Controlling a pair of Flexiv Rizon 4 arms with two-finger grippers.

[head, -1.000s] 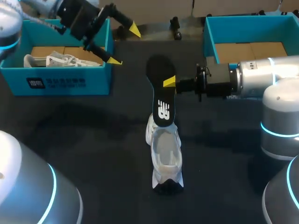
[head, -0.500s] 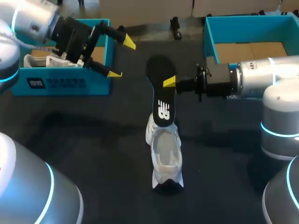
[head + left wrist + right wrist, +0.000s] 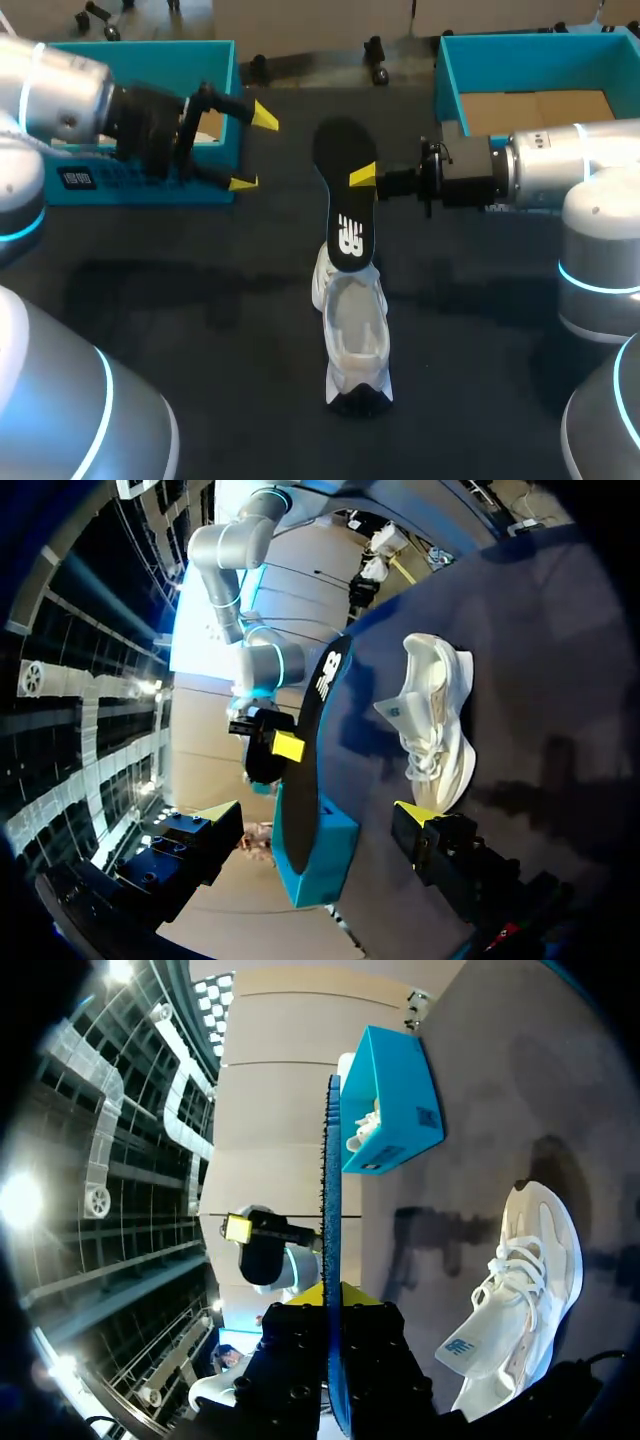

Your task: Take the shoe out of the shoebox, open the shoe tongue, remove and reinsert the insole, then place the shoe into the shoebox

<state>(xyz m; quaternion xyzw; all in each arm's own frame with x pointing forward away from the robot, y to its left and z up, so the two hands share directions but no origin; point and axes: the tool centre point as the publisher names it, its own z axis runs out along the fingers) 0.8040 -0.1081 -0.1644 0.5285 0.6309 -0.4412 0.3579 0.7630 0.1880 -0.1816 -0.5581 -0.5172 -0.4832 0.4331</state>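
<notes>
Head view: nearest me, the white shoe (image 3: 352,340) is standing upright on the dark desk (image 3: 200,300), its mouth facing up and bare desk lying open on both sides of it. Over its far end the black insole (image 3: 347,225) is being held flat. I cannot tell whether its near end is touching the shoe. My right hand (image 3: 364,180) is reaching in from the side and clenching the insole at mid-length. I judge this grip is leaving the near end free to be steered back into the mouth.

Farther back, my left hand (image 3: 254,150) is hovering with its fingers spread, grasping nothing, well apart from the insole. I read it as waiting to steady the shoe, and the way between them is looking unobstructed. The wall of the left shoebox (image 3: 140,48) is sitting just behind that hand, so backing up there is risky. The right shoebox (image 3: 447,75) is lying open at the far corner, with my right arm crossing in front of its near wall.
</notes>
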